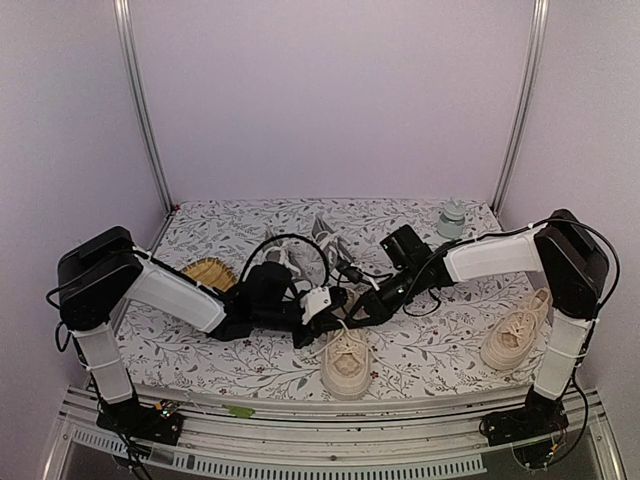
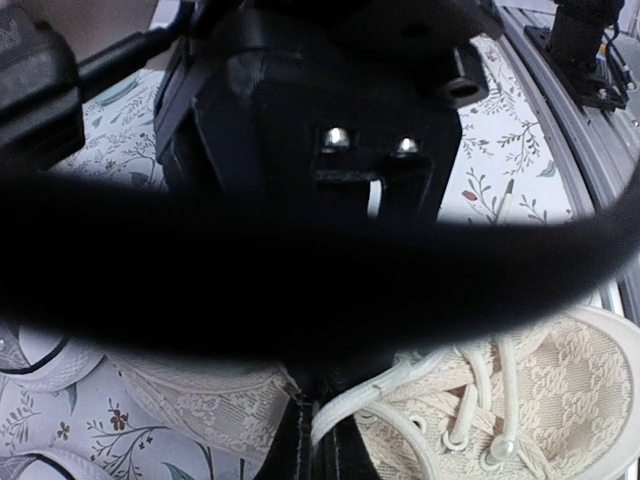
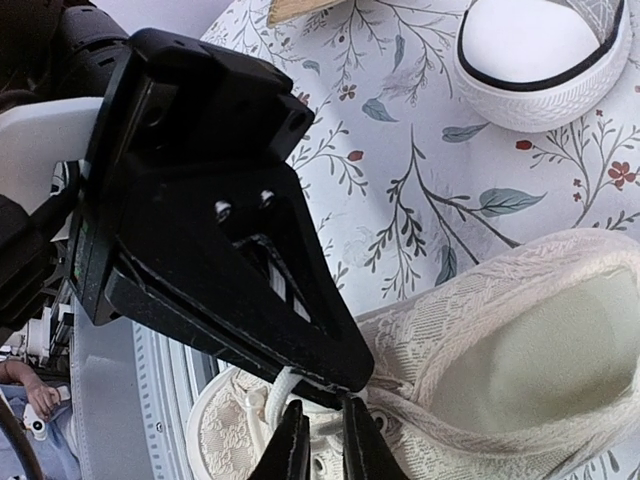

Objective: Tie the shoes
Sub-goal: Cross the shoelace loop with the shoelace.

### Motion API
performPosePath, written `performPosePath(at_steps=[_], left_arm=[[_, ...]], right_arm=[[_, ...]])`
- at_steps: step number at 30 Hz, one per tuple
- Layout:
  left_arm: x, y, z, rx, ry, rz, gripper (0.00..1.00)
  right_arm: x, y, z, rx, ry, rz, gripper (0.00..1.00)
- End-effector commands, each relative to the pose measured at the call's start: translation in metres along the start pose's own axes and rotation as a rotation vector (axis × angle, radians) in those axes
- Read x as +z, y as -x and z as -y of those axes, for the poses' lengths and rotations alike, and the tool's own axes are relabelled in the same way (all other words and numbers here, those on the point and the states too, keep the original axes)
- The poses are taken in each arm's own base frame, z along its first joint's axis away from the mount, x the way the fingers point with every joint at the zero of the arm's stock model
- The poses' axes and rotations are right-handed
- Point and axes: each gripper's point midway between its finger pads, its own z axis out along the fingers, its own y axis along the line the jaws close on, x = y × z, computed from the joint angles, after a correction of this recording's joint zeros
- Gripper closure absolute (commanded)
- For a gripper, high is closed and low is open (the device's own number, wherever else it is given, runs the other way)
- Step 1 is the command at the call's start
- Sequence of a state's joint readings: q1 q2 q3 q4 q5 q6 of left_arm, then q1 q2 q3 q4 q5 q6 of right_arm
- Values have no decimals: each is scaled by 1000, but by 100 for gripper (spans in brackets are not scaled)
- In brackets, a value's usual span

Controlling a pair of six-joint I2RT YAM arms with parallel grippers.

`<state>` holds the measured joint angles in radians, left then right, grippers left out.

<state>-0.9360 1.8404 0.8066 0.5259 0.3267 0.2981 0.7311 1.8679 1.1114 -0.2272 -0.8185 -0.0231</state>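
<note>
While left fingers point(image 2: 300, 450) are gripping and right fingers point(image 3: 290, 450) are still part open around laces point(image 2: 345, 410) on the middle cream sneaker point(image 1: 346, 365), crossing them is probably coming next.

The middle cream shoe point(image 1: 345, 362) sits flat on the counter at the bottom middle of the top view, with its toe pointing to the bottom edge. It is lacy cloth, cream all over. Its laces point(image 2: 400, 395) are undone and lifted up, pinched in the left claw point(image 2: 310, 440), with the right claw point(image 3: 322, 445) still part open around a lace. The other cream shoe point(image 1: 515, 335) lies well apart at the lower right, turned at a slant. The grey shoes point(image 1: 325, 240) sit behind, near the middle, partly hidden. One shows a round white toe cap point(image 3: 540, 50).
</note>
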Motion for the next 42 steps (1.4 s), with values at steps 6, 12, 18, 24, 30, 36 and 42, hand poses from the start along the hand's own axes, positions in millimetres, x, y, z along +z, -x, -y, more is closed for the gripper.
performPosePath(at_steps=[6, 12, 18, 24, 30, 36, 42], left_arm=[[-6, 19, -5, 19, 42, 90, 100], [-4, 20, -4, 11, 37, 107, 100], [-3, 23, -5, 12, 41, 118, 100], [-4, 24, -5, 13, 42, 125, 100], [-6, 22, -5, 10, 45, 114, 100], [-7, 20, -5, 11, 48, 96, 90], [-14, 19, -3, 12, 39, 62, 72]], right_arm=[[9, -15, 19, 2, -100, -45, 80], [17, -8, 9, -27, -58, -31, 78], [23, -6, 11, -31, -65, -32, 79], [17, 3, 10, -54, -92, -8, 98], [-8, 18, 1, -100, -144, 50, 99], [-25, 22, 1, -97, -174, 80, 99], [-29, 20, 3, -97, -183, 72, 99]])
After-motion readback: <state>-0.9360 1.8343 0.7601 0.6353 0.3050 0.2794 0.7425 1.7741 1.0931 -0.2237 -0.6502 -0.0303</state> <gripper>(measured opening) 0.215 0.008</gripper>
